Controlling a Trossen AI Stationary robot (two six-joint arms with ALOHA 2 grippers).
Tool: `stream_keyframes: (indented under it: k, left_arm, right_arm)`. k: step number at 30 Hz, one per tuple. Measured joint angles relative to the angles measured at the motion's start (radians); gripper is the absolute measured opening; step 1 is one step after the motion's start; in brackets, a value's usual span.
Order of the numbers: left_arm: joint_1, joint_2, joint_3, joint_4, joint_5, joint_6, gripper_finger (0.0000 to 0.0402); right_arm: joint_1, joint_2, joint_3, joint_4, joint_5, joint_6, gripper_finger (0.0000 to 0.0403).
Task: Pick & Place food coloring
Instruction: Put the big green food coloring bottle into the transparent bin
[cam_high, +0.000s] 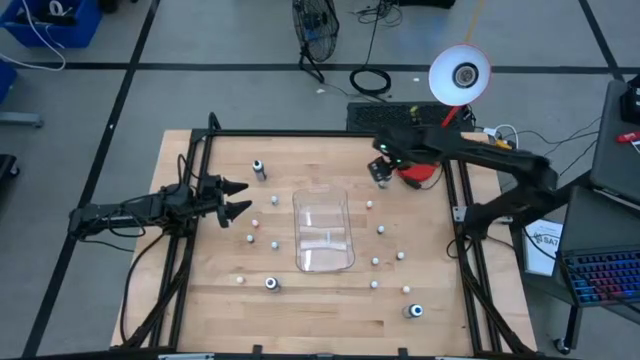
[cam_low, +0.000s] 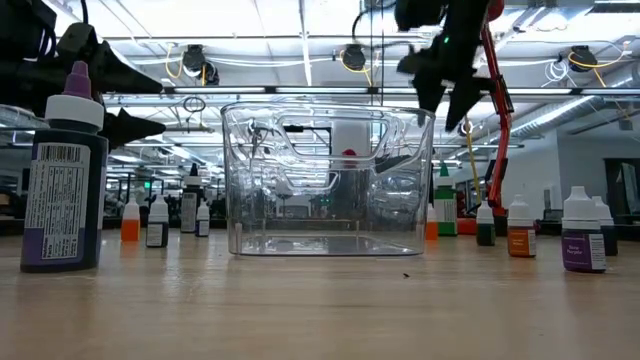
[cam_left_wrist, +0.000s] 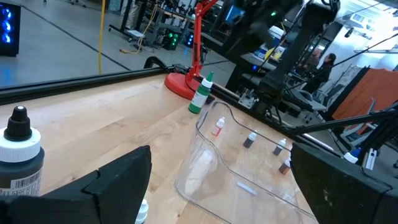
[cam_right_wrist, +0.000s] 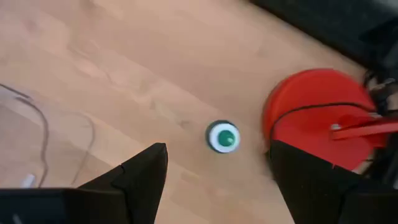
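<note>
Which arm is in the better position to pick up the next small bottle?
Probably the right. Its gripper hangs open directly above the green-capped bottle beside the red lamp base. The left gripper waits open at the table's left side.

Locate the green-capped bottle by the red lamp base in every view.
High view: not visible, under the right gripper.
Low view: green-capped bottle, right of centre.
Left wrist view: upper centre, beside the base.
Right wrist view: centre, cap seen from above.
Shared landmark: red lamp base.
</note>
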Motion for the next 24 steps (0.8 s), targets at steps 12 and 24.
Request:
stream_keyframes:
  k: [12,24]
  left_arm:
    - [0.0,0.0,0.0,0.0,0.0,0.0,0.0379]
    - [0.0,0.0,0.0,-0.001,0.0,0.0,0.0379]
  right_arm:
    - [-0.082,0.214,0.001,-0.026,0.0,-0.072,0.0267]
    - [-0.081,0.294,-0.003,-0.026,-0.052,-0.089,0.0267]
